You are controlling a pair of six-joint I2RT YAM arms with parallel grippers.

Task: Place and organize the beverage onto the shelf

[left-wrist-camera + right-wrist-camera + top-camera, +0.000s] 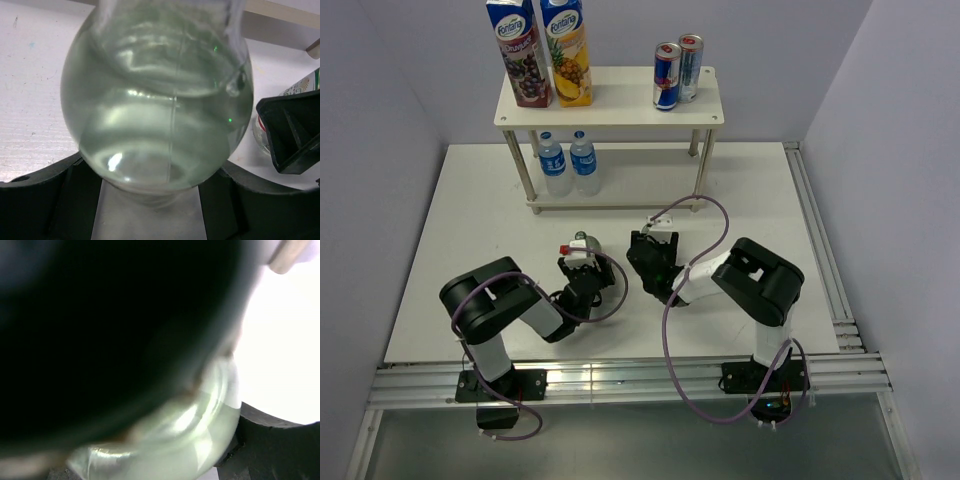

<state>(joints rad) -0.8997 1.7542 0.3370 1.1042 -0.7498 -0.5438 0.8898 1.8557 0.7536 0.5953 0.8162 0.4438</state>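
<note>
Looking down from above, pale grey-lilac walls [380,120] close in a white table [470,220] whose near edge and right side are framed by silver aluminium rails [620,380]. At the back of the table stands the small white two-tier shelf on round legs [620,108]. Its top board carries a purple grape juice carton [518,55] and a yellow pineapple juice carton [567,55] on the left. Two blue-and-silver energy drink cans [667,76] stand on the right, and two small blue-labelled water bottles [568,165] stand side by side on the lower board. In front of the shelf the black left arm [495,310] reaches to mid-table, and the left jaws pinch a small clear round-bodied bottle [583,243]. The black-and-white right arm [760,280] bends in just beside it. In the left wrist view that bottle [160,100], full of clear liquid, fills the picture between the jaws. The scuffed white table shows behind it, and at the right there is a black finger [290,135] against a second bottle with a green-and-white label [302,86]. In the right wrist view a dark blur covers most of the picture, with a clear rounded bottle body [180,445] below it and bright table at the right. Whether the right jaws grip it, I cannot tell.
</note>
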